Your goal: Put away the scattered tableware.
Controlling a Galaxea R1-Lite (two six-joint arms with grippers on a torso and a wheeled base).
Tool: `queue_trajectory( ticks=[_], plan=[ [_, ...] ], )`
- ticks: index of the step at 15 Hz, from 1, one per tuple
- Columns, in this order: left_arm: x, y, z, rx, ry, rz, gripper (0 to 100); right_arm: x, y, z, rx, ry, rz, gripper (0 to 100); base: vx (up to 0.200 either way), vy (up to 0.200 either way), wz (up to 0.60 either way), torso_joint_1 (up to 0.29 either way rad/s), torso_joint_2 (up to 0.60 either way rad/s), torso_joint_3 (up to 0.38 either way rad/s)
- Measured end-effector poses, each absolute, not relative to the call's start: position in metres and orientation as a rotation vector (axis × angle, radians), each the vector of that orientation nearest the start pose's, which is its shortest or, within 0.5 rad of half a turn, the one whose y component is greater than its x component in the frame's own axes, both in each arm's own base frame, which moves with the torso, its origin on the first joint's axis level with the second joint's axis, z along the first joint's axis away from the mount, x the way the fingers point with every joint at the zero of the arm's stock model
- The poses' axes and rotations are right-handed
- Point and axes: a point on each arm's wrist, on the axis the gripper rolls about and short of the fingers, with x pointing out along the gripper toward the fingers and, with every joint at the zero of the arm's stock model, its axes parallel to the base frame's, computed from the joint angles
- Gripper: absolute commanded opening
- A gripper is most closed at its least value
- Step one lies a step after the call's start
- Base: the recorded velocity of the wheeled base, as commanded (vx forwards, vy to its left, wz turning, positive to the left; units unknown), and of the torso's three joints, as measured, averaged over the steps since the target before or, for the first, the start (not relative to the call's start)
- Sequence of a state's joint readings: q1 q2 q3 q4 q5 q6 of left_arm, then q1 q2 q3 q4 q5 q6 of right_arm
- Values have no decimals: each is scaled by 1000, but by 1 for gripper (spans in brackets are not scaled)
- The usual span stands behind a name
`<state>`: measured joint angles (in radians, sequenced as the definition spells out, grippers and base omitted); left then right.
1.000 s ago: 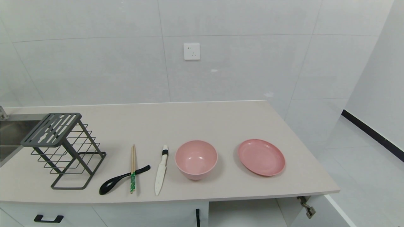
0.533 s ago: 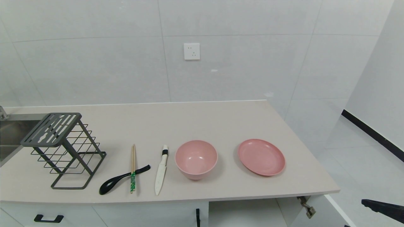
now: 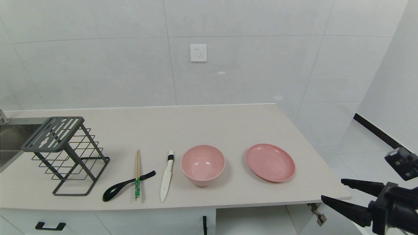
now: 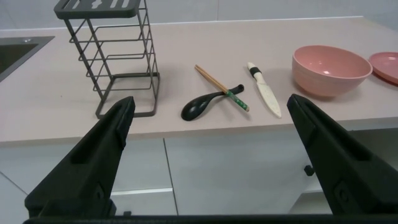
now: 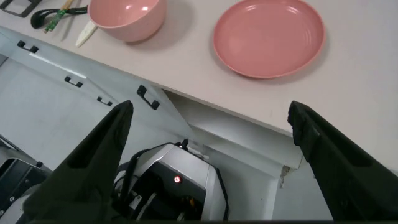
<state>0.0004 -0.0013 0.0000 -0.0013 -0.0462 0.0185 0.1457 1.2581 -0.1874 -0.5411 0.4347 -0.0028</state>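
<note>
bowl (image 3: 202, 164): pink | plate (image 3: 270, 162): pink | spoon (image 3: 112, 192): black | chopsticks (image 3: 137, 173): tan, green patterned ends | knife (image 3: 166, 178): cream blade, white handle, black band | rack (image 3: 54, 132): dark grey | countertop (image 3: 212, 127): beige | wall tiles (image 3: 261, 65): white

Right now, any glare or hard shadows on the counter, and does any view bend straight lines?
Head view: soft, even light; faint shadows by the bowl and plate, no glare on the counter; the wall's tile seam bows slightly. Left wrist view: the left gripper fingers are dark silhouettes. Right wrist view: plate evenly lit.
</note>
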Motion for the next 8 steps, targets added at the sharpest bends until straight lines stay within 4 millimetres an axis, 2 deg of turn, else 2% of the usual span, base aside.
queue_trajectory(
  ticks=[8],
  plan=[
    [-23,-1,76,17,-3,-44,100,201,37,95,64,514,528,100,0,0,0,0,0,0]
  ],
)
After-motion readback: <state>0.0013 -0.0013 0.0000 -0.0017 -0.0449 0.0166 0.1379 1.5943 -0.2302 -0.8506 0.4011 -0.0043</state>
